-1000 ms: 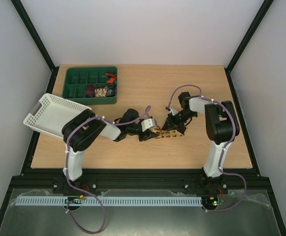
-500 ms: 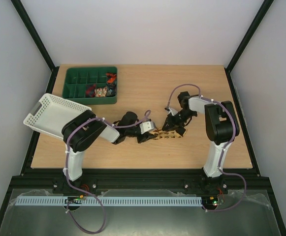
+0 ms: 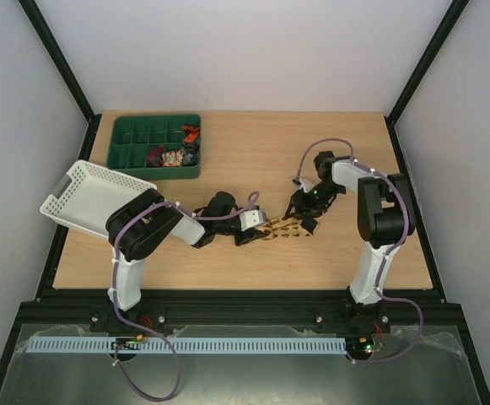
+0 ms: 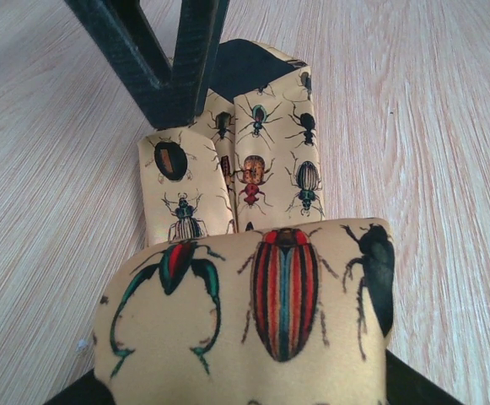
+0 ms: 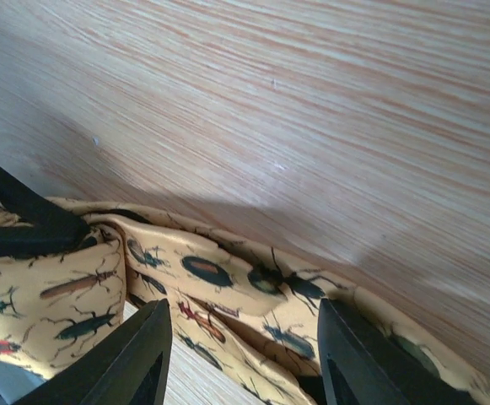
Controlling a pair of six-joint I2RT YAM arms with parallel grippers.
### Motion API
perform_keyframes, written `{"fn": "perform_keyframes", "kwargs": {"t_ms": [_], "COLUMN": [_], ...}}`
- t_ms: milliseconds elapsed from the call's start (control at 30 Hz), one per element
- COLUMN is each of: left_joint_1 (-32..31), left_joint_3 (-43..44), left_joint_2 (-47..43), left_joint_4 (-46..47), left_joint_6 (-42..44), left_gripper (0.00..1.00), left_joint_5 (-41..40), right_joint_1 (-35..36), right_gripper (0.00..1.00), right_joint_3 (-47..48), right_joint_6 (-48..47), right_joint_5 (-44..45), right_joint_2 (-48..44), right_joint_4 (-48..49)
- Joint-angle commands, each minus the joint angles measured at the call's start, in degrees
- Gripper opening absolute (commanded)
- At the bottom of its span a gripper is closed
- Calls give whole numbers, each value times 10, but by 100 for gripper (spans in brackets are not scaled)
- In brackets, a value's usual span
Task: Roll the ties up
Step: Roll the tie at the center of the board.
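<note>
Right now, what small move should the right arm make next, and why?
Probably slide the right gripper along the tie away from its coil, then close: the jaws stand open astride the strip, while the left gripper grips the rolled end.

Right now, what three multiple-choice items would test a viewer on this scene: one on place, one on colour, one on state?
1. Where on the table is the tray?
A. far left corner
B. near right corner
C. centre

2. What is the ground colour of the tie?
A. blue
B. white
C. yellow-tan

3. How is the right tool?
A. shut on the tray
B. open over the tie
C. out of sight

Answers:
1 A: the top view shows it in the far left corner.
2 C: both wrist views show yellow-tan cloth printed with beetles.
3 B: its fingers stand apart with the tie between them.
</note>
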Motion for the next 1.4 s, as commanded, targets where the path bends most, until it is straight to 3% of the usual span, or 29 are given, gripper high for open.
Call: {"fn": "perform_keyframes", "kwargs": {"t_ms": [0,333,400,500,567,667,767,967,1100,1200,1367], "left_joint_1": [1,0,1,1,1,1,1,1,1,0,1], "left_joint_3": [-23,-24,-23,-23,-23,-23,-20,-11,-11,-11,-10], "left_joint_2": [27,28,29,29,28,29,32,35,35,36,37], "left_joint_4": [-52,-52,-53,-54,-56,-56,-56,-62,-63,-62,-64], "left_joint_6": [16,16,16,15,15,15,12,14,13,12,12], "left_gripper": [22,22,22,22,22,22,22,22,22,22,22], "left_joint_5": [-7,-10,-11,-13,-13,-12,-10,-11,-10,-10,-11], "right_joint_1": [15,28,28,26,23,18,18,18,18,19,19], "right_gripper": [48,32,25,8,8,17,9,3,20,24,5], "right_joint_3": [19,47,45,48,52,49,42,50,52,50,62], "right_joint_6": [1,-5,-9,-14,-16,-22,-26,-21,-22,-20,-19], "right_joint_5": [-17,-48,-58,-53,-38,-22,-24,-44,-41,-44,-62], "right_joint_2": [21,52,42,27,12,-11,-6,13,34,52,59], "right_joint_4": [-32,-45,-51,-74,-85,-93,-94,-95,-95,-90,-97]}}
